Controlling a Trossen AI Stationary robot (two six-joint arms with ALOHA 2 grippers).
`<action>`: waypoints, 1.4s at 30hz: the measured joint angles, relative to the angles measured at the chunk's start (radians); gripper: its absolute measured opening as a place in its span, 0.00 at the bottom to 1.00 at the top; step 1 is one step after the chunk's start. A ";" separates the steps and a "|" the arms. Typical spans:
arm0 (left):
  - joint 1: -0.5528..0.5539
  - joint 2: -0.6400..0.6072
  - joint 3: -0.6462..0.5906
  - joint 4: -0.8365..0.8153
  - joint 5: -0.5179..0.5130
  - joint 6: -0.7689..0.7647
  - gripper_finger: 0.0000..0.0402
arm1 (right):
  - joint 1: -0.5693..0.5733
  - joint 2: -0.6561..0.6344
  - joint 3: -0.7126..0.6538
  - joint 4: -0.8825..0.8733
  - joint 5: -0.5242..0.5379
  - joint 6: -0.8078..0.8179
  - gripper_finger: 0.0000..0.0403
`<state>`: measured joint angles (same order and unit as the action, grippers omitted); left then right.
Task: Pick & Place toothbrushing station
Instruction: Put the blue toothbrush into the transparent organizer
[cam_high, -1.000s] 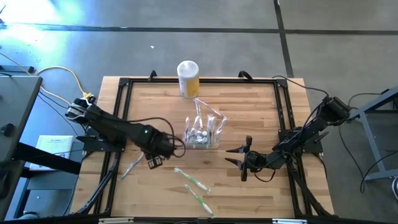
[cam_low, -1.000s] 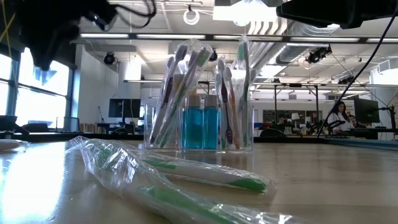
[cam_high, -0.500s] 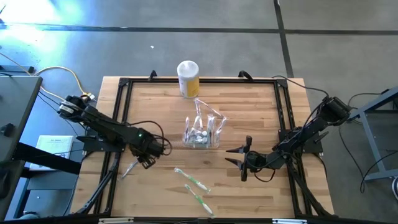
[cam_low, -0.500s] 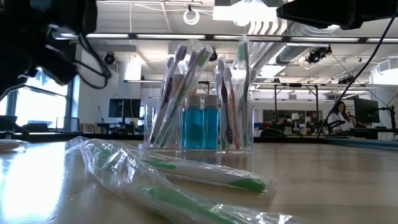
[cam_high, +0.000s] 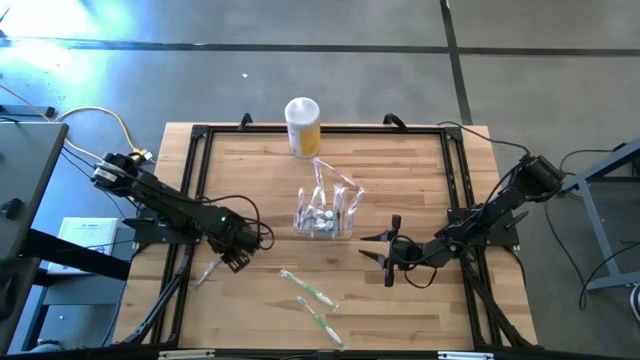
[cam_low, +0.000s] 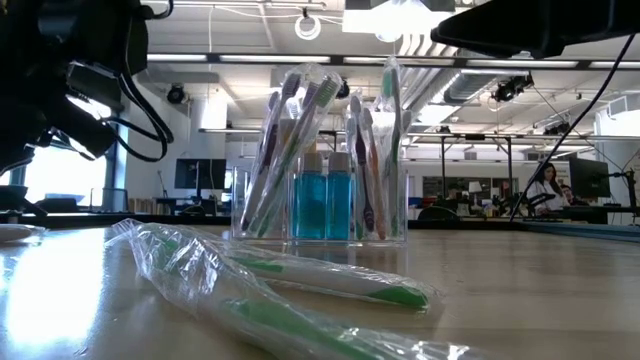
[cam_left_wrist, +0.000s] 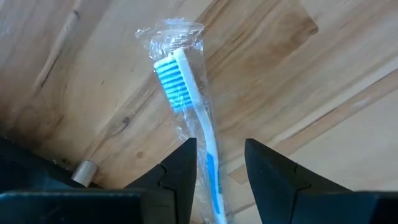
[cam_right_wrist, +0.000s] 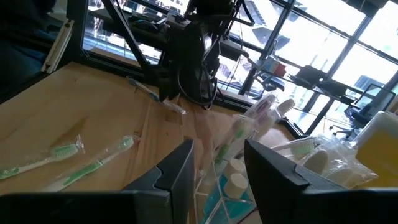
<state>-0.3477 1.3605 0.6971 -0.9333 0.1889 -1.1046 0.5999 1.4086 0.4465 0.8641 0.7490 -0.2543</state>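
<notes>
The toothbrushing station (cam_high: 325, 216), a see-through holder with wrapped toothbrushes and small blue bottles, stands on its base at the table's middle; it also shows in the low view (cam_low: 325, 180) and the right wrist view (cam_right_wrist: 245, 168). My left gripper (cam_high: 232, 258) is open, low over a wrapped blue toothbrush (cam_left_wrist: 186, 106) that lies flat on the wood. Its fingers stand on either side of the handle (cam_left_wrist: 211, 171). My right gripper (cam_high: 385, 251) is open and empty, right of the station, pointing toward it.
A yellow canister with a white lid (cam_high: 303, 125) stands at the far edge. Two wrapped green toothbrushes (cam_high: 310, 289) (cam_high: 322, 322) lie near the front edge and fill the low view's foreground (cam_low: 300, 290). A black frame (cam_high: 200, 135) borders the table.
My left gripper has drawn back from beside the station toward the table's left and near edge, and now stands over the blue toothbrush's handle. My right gripper has crept a little toward the station. The station and toothbrushes have stayed put.
</notes>
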 joint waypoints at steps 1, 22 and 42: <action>0.000 0.000 0.000 0.000 0.001 0.000 0.32 | 0.000 0.000 0.000 -0.003 0.000 0.000 0.33; 0.001 -0.003 -0.129 0.122 0.001 -0.085 0.32 | 0.000 0.000 0.000 -0.012 -0.001 0.000 0.33; -0.002 -0.001 -0.134 0.142 -0.094 -0.080 0.03 | 0.000 0.000 0.000 -0.016 -0.001 0.022 0.33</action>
<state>-0.3492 1.3594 0.5636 -0.7912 0.0949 -1.1851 0.5995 1.4086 0.4465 0.8486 0.7483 -0.2321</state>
